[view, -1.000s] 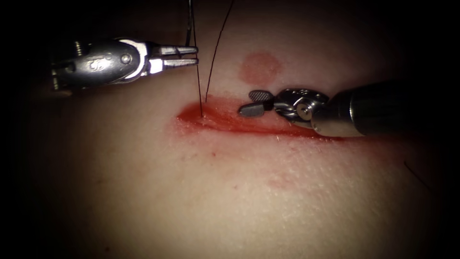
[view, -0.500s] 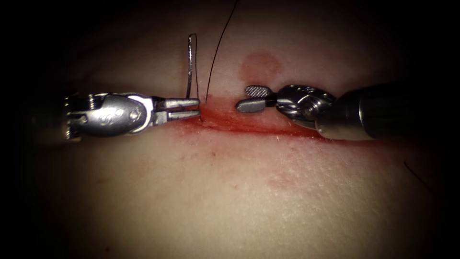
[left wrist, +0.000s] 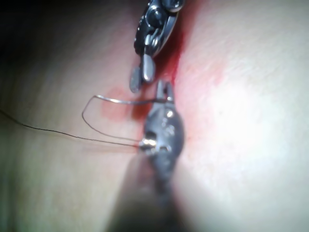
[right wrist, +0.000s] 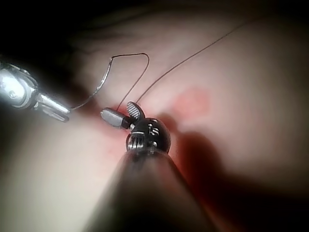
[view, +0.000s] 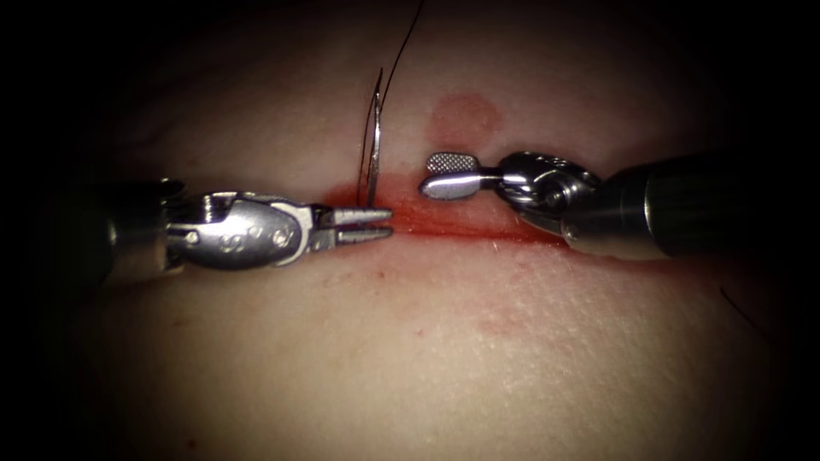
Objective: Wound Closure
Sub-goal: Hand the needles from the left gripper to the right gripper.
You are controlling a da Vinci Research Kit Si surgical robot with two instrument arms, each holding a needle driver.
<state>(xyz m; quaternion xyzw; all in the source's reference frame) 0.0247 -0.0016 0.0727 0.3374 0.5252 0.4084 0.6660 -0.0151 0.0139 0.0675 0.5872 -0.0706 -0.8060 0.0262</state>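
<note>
Item 1. Left pincer: enters level from the left, tips at the left end of the cut. Its jaws are pressed onto the needle, pinching it near one end.

Item 2. Needle: a thin curved wire that rises from the left pincer's tips and stands nearly upright over the far edge of the cut. Its shaft is clear of the tissue. Whether the pinched end touches the tissue cannot be told.

Item 3. Thread: in the right wrist view a strand bends over from the needle's upper end and drops back to the cut, forming a narrow loop. A second dark strand leaves the same spot on the cut and runs up and away out of the endoscope view, just right of the needle.

Item 4. Cut: a level slit across the tissue, wet with red fluid that is brightest between the two tools. A round pink mark lies on the tissue beyond it.

Item 5. Right pincer: enters from the right along the cut. Its jaws are spread, the ridged face of the upper one showing, and they hold nothing. The tips sit just right of the needle, apart from it and from the left pincer.
</note>
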